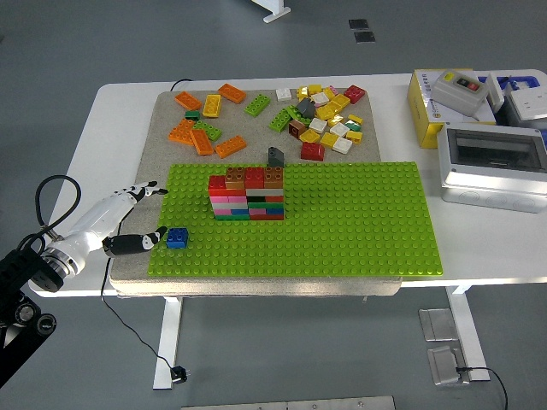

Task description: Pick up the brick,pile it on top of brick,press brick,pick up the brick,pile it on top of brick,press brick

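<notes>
One left hand [128,218] open beside one blue brick [178,237], one brick stack [247,194], one green baseplate [342,222]

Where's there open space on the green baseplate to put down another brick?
The right half of the green baseplate, from the brick stack to its right edge, is bare, as is the front strip right of the blue brick. It is crowded behind the plate, at the loose brick pile, and at the near-left corner, where the left hand sits beside the blue brick.

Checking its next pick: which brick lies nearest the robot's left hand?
The lone blue brick on the green baseplate, just beside the left hand; all other bricks sit farther off.
</notes>
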